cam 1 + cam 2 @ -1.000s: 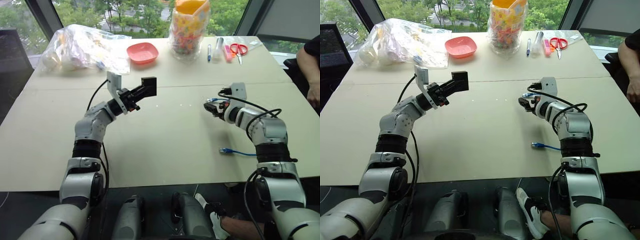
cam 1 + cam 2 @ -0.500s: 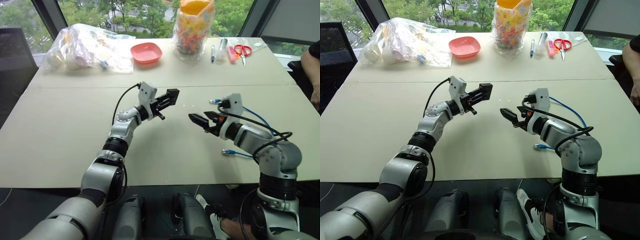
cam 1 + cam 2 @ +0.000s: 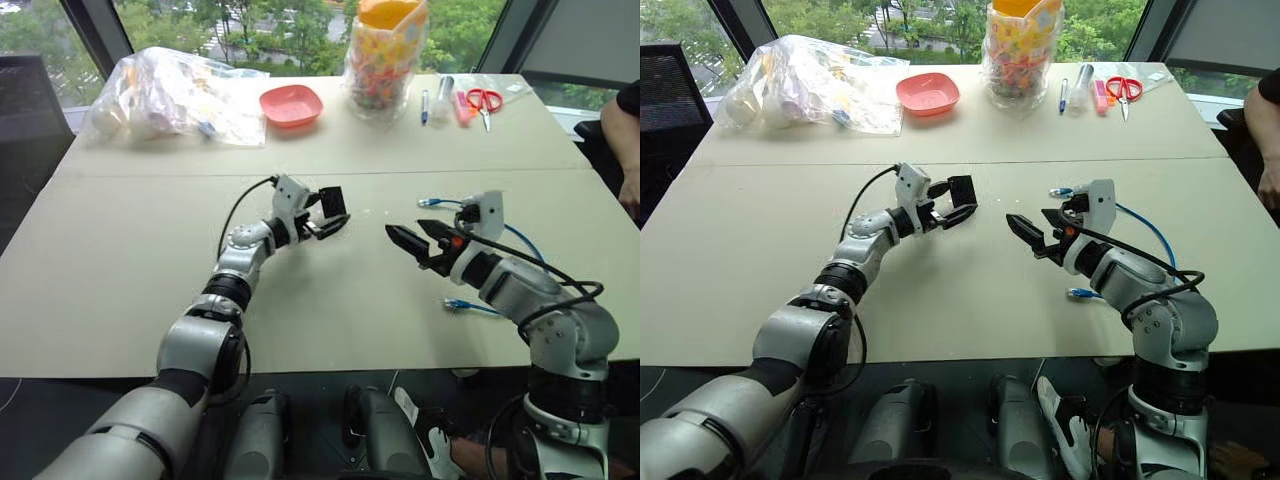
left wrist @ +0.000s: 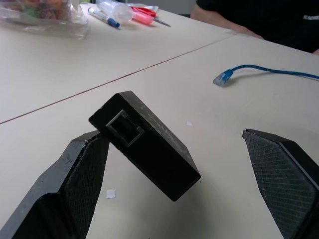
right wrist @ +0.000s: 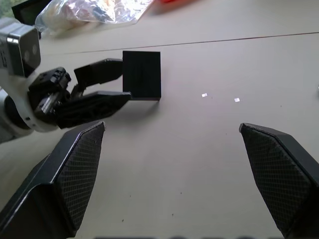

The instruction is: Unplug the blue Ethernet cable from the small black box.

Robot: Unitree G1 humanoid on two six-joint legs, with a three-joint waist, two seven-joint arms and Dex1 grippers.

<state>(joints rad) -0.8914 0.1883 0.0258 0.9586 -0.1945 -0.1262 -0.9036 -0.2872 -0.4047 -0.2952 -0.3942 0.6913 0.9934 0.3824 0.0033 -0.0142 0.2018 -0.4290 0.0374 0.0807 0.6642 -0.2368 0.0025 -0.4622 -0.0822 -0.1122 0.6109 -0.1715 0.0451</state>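
The small black box (image 4: 149,149) is tilted in the air above the table, leaning on one finger (image 4: 84,169) of my left gripper (image 3: 328,212), whose jaws are spread wide either side of it. The box's port (image 4: 123,127) is empty. My right gripper (image 3: 404,228) hovers open just to the right of the box, pointing at it, with nothing between its fingers. The blue Ethernet cable (image 3: 515,238) lies loose on the table behind my right arm, with one clear plug (image 3: 428,202) at its far end and the other plug (image 3: 455,303) near the front.
Along the table's far side are a crumpled plastic bag (image 3: 175,95), a pink bowl (image 3: 291,104), a jar of colourful items (image 3: 380,55), pens (image 3: 440,95) and red scissors (image 3: 483,98). A person's arm (image 3: 622,130) shows at the right edge.
My left gripper has sunk toward the table and opened, so the box it gripped now only leans on one finger. My right gripper has drawn back and swung to face the box.
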